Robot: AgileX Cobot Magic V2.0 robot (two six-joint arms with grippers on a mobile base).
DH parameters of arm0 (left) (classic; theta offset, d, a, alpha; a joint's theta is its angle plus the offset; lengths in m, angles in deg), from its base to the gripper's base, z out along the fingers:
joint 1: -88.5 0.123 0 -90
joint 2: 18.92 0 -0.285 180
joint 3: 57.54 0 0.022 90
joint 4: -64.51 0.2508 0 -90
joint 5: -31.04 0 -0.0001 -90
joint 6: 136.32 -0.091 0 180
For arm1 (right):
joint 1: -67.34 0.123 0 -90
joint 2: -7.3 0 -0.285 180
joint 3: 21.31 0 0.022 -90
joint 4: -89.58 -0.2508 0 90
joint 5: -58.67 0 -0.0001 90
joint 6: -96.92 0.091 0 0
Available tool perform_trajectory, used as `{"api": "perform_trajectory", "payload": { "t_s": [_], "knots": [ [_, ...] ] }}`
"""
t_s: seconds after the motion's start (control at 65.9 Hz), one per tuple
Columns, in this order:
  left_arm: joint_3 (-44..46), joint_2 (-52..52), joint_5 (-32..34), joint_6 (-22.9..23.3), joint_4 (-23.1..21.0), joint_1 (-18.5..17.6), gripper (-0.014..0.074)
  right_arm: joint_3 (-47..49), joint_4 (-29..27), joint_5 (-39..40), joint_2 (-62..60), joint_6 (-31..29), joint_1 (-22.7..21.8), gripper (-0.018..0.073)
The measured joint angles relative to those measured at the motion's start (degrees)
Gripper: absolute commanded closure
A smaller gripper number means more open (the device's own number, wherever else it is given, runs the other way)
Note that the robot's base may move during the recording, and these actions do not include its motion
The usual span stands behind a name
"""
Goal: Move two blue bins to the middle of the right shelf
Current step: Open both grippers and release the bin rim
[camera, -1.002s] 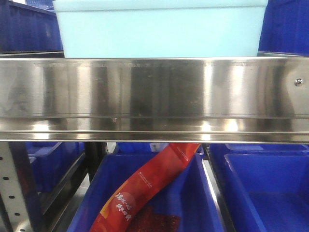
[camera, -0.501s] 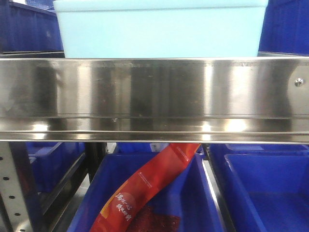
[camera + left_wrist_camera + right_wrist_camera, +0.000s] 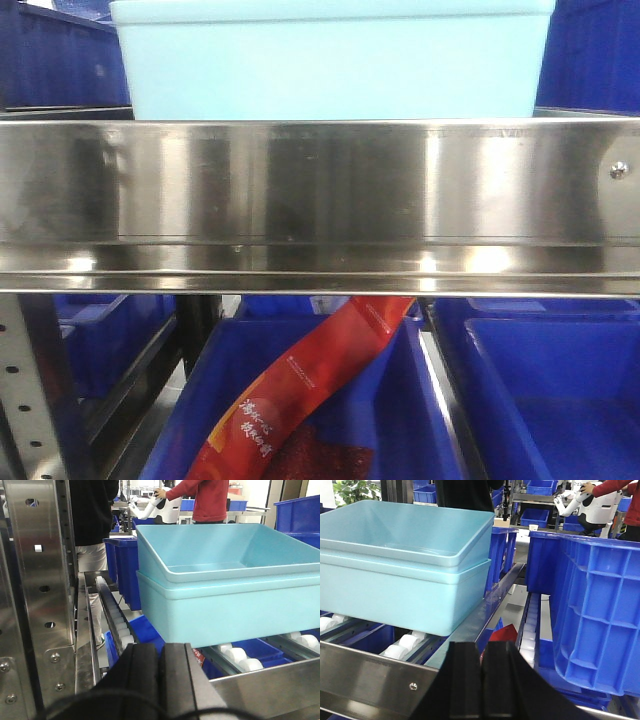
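Nested blue bins (image 3: 225, 590) on rollers; both grippers (image 3: 160, 680) (image 3: 481, 685) closed, clear.

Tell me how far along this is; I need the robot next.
Nearly done, it seems. The two pale blue bins, one nested in the other, sit on the shelf rollers behind the steel rail. Both grippers, left and right, are shut and empty. Only pulling away looks left.

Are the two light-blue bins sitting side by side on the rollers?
No, the upper bin is nested inside the lower bin.

Light-blue bin (image 3: 330, 60) top cropped
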Motion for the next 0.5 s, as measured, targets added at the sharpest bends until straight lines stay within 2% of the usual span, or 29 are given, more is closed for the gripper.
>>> {"api": "perform_trajectory", "payload": {
  "t_s": [0.364,0.44,0.501],
  "knots": [
    [-0.08,0.00,0.00,0.00,-0.36,0.00,0.0707,0.00,0.00,0.00,0.00,-0.02,0.00,0.0721],
    [-0.35,0.00,0.00,-0.56,-2.68,0.60,0.0707,0.00,0.00,0.00,0.00,-0.02,0.00,0.0721],
    [-0.85,-0.24,0.10,-3.07,-5.57,2.26,0.0707,0.00,0.00,0.00,0.00,-0.02,0.00,0.0721]
  ]
}}
